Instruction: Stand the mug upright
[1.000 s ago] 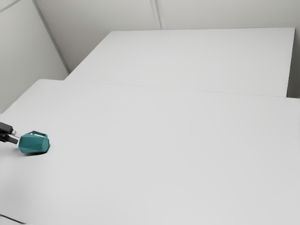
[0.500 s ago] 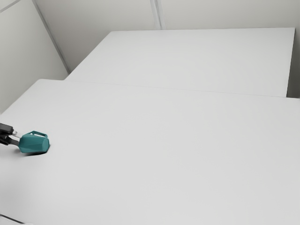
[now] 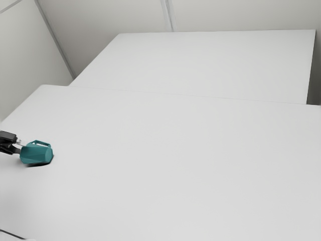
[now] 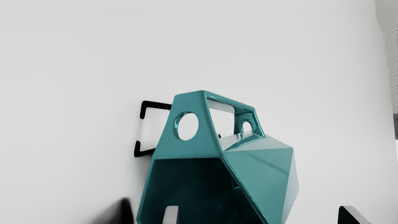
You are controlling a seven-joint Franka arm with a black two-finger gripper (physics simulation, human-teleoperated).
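Mug pos., ext. view: mug (image 3: 36,153) on its side on worktop (image 3: 170,165), toward ext. view's left; base end (image 3: 48,154) faces ext. view's right. Not upright.
Claw pos., ext. view: claw (image 3: 19,147) at mouth end, close up; contact n/a, can't tell.
Claw state, wrist view: open, fingers (image 4: 171,215) well apart, nothing gripped.
Mouth, wrist view: mouth (image 4: 192,186) faces claw; one finger overlaps it, other is out past side wall (image 4: 264,177). Depth inside rim (image 4: 242,186): can't tell.
Handle, wrist view: handle (image 4: 205,124) is off to one side of the finger line, clear of both fingertips.
Step in hand (est.): grip side wall w/ one finger in mouth, one outside.
Wall grip, rec.: confirm inner finger is past rim, then close slowly; the gap is wide, so uneven contact may shove or roll mug.
Facets, caution: angled faces may slip; seat pads squarely.
Tilt, rec.: after firm grip, raise slightly, rotate mouth up, set base flat, then release.
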